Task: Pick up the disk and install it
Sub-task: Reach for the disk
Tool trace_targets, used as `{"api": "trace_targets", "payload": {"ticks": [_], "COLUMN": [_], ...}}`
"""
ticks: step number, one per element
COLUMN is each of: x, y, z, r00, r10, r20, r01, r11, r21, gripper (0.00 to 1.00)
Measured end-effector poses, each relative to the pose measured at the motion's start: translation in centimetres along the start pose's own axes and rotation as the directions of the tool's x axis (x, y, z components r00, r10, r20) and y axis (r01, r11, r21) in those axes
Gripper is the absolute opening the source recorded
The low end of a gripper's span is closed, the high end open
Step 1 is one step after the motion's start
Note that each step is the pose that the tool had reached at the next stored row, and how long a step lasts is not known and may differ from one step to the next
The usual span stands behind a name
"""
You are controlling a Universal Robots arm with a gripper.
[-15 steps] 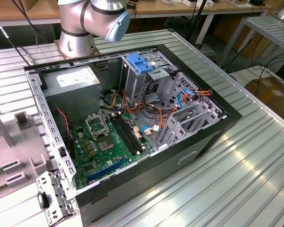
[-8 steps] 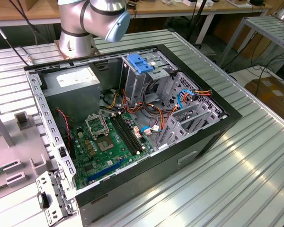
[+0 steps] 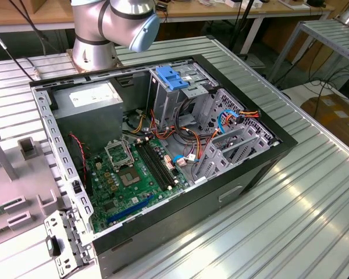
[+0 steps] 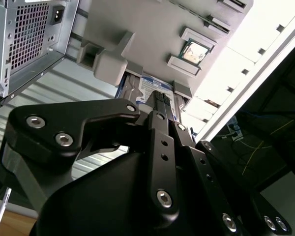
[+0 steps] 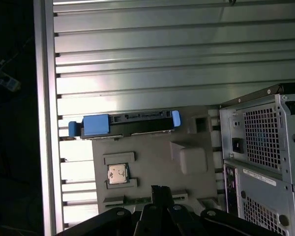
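The fingers, pressed together, hang over a grey holder, disk along its edge, computer case beside.

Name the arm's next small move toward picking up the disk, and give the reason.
Probably shift the claw across the grey holder until it is over the middle of the disk. In the first wrist view the disk lies along one edge of the holder with nothing gripping it, and the claw is apart from it, near the holder's opposite edge.
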State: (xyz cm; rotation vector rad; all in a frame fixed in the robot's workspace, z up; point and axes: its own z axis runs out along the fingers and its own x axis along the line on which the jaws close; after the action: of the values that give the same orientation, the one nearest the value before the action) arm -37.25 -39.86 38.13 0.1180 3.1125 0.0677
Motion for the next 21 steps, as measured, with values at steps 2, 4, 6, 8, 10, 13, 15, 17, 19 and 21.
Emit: {"api": "trace_targets", "payload": {"ticks": [2,4,6,8,10,13,15,17,19,21], "x": [0.18,0.33,0.50,0.74,0.99,1.26,1.39,1.52,1.65,1.77], "y": [0.03,0.07,0.12,0.15,0.19,0.21,0.21,0.22,0.24,0.33], "z": [0.05,0.09,0.14,0.20,0.28,0.36,0.39,0.45,0.51,0.60], "r00": [1.0000,1.0000,1.0000,1.0000,1.0000,1.0000,1.0000,1.0000,1.0000,1.0000], "r10": [0.000,0.000,0.000,0.000,0.000,0.000,0.000,0.000,0.000,0.000], "r20": [0.0000,0.0001,0.0000,0.0000,0.0001,0.0000,0.0000,0.0001,0.0000,-0.0001], "r01": [0.000,0.000,0.000,0.000,0.000,0.000,0.000,0.000,0.000,0.000], "r11": [1.0000,1.0000,1.0000,1.0000,1.0000,1.0000,1.0000,1.0000,1.0000,1.0000], "r21": [0.0000,0.0000,0.0000,0.0000,-0.0001,0.0000,0.0000,-0.0001,0.0000,0.0001], "gripper": [0.11,0.11,0.11,0.11,0.11,0.11,0.11,0.11,0.11,0.11]}}
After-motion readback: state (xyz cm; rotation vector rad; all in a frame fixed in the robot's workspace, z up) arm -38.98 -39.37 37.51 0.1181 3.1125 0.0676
